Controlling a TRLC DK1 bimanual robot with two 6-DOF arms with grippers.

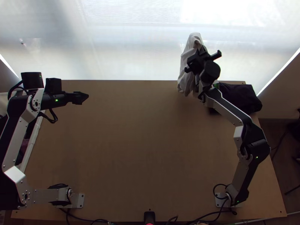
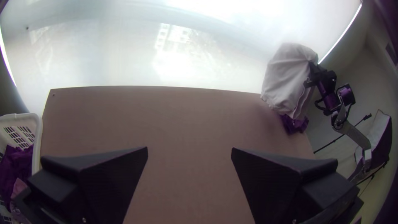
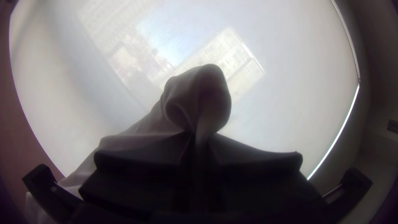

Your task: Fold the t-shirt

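In the top view the right gripper (image 1: 198,50) is at the table's far right edge, holding up a white t-shirt (image 1: 185,69) that hangs bunched from it. In the right wrist view the right gripper (image 3: 200,139) is closed on a gathered part of the t-shirt (image 3: 182,99), with a fold bulging beyond the fingertips. The left gripper (image 1: 87,96) is over the table's left side, well apart from the cloth. In the left wrist view the left gripper (image 2: 189,151) stands wide open with bare table between its fingers, and the t-shirt (image 2: 286,74) hangs farther off.
Dark cloth (image 1: 240,98) lies bunched at the table's far right corner, beside the hanging t-shirt. A white basket (image 2: 38,132) with purple and pink cloth stands at the table's left side. The wooden table top (image 1: 142,142) stretches between the two arms.
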